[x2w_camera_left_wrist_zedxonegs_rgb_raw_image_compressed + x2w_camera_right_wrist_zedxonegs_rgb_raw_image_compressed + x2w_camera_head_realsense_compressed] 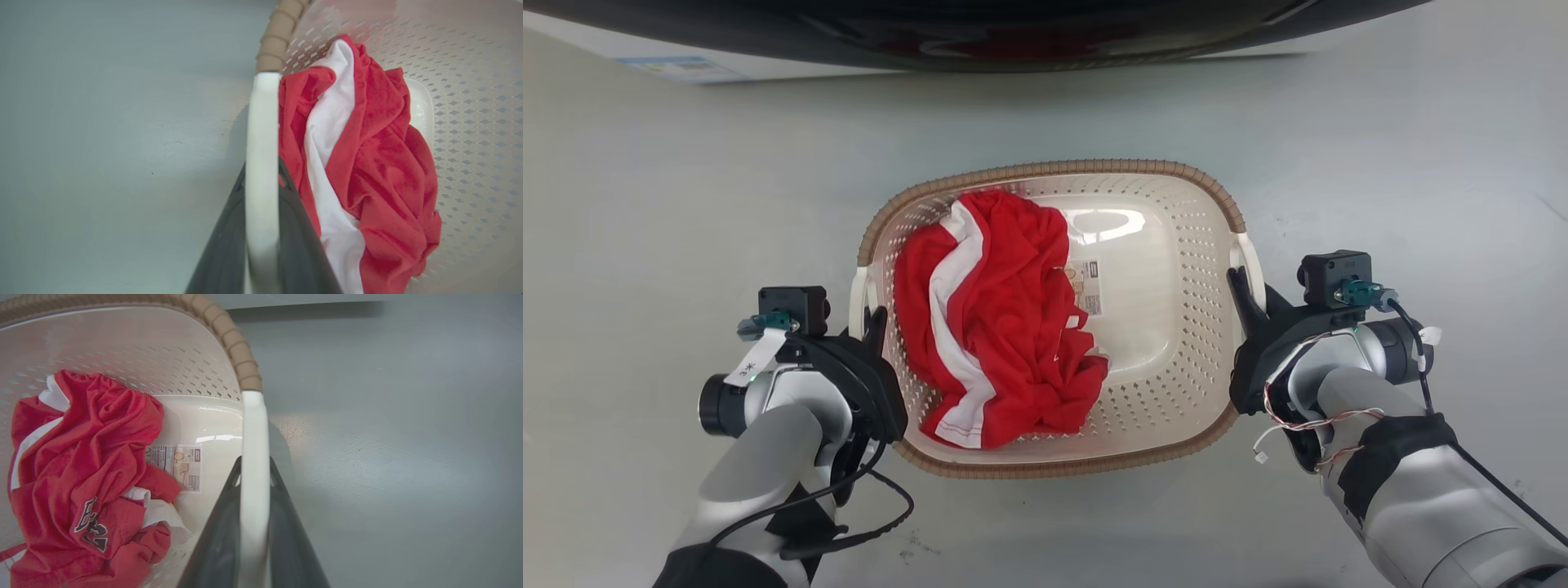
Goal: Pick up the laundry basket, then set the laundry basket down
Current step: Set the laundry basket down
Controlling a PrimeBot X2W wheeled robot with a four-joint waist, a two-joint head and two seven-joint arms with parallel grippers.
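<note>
The laundry basket (1094, 166), cream perforated plastic with a brown woven-look rim, is in the middle of the head view over the grey floor. My left gripper (876, 322) is shut on its white left handle (261, 134), which runs between the two dark fingers (226, 249). At the opposite side, my right gripper (1241, 286) is shut on the white right handle (254, 428), again with a finger (292, 539) on each side. I cannot tell whether the basket rests on the floor or hangs just above it.
A crumpled red and white garment (996, 327) lies in the left half of the basket, with a label (1090, 286) on the basket bottom beside it. A dark glossy curved edge (1013, 33) of a white appliance (686, 65) spans the top. Grey floor (645, 204) surrounds the basket.
</note>
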